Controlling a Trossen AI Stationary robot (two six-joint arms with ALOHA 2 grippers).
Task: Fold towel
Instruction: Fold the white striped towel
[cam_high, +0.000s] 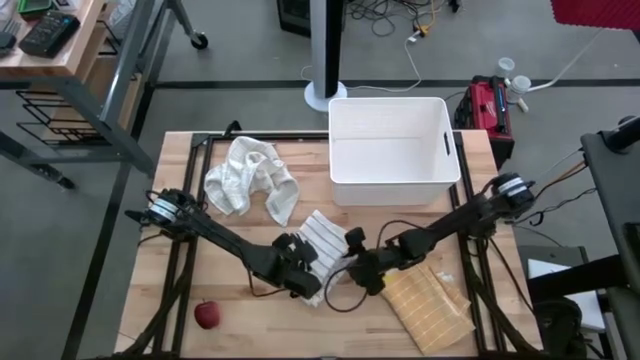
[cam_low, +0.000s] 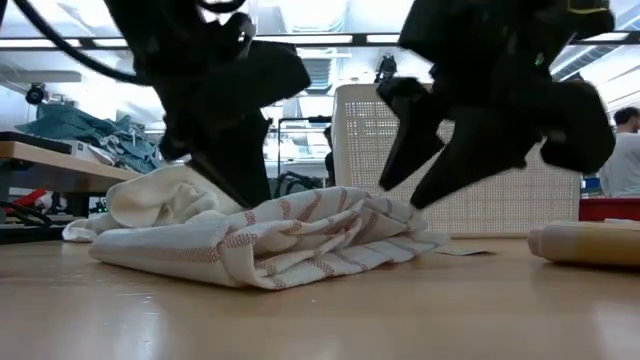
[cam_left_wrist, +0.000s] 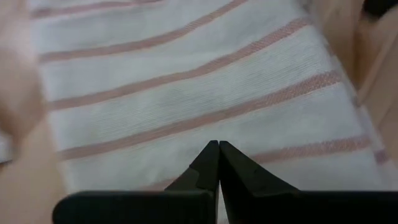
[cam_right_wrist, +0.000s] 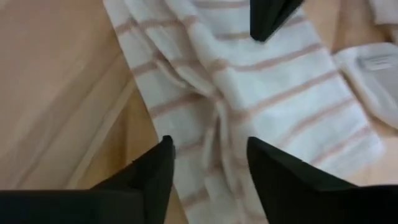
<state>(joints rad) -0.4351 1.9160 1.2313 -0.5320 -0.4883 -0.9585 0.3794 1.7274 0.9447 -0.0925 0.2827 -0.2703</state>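
Striped towel (cam_high: 322, 243) between both tools — left tool (cam_high: 303, 277) pressed together at its edge, right tool (cam_right_wrist: 208, 163) spread just above

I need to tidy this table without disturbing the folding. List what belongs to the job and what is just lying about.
Job in hand:
- striped towel
- left gripper, shut, at the towel
- right gripper, open, above the towel

Lying about:
- crumpled white cloth
- white bin
- folded yellow cloth
- red apple

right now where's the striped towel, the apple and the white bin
striped towel (cam_high: 322, 240): high view, its flat striped middle
apple (cam_high: 207, 316): high view, centre of the red fruit
white bin (cam_high: 391, 187): high view, its near wall
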